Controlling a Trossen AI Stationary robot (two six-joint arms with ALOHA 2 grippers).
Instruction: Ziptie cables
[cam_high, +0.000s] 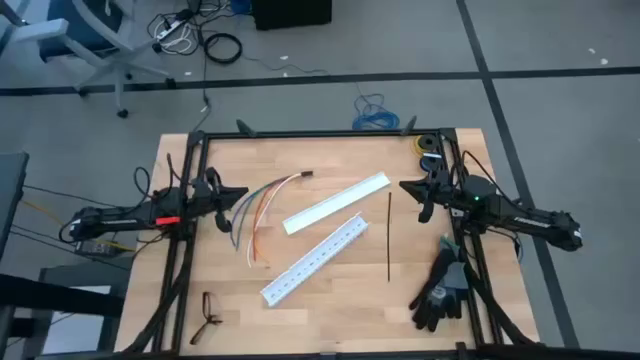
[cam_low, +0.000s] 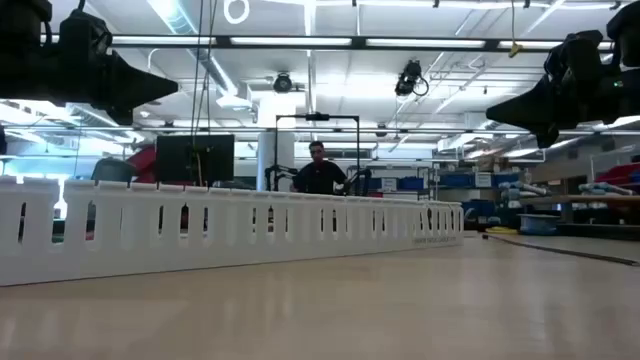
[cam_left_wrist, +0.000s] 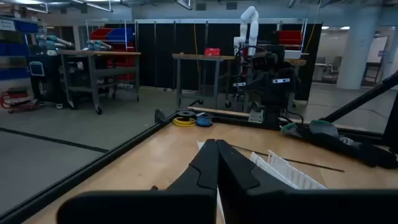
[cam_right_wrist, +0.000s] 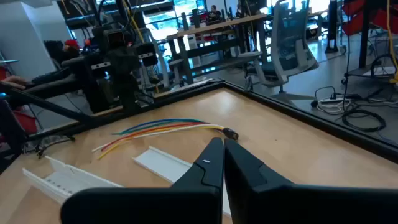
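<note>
Both grippers are pinched shut and hold nothing. The left gripper (cam_high: 240, 194) waits just beside the cables (cam_high: 262, 205). The right gripper (cam_high: 405, 187) is near the ziptie (cam_high: 389, 236). It should open first, then come down over the thin strip slowly.

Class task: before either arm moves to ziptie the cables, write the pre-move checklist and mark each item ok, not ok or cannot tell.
1. Cables lie free on the table, near the left gripper: ok.
2. Ziptie lies straight, apart from the white duct pieces: ok.
3. Left gripper empty, fingers shut: ok.
4. Right gripper empty, fingers shut: ok.
5. Fingers open for grasping: not ok.
6. Ziptie undamaged: cannot tell.
</note>
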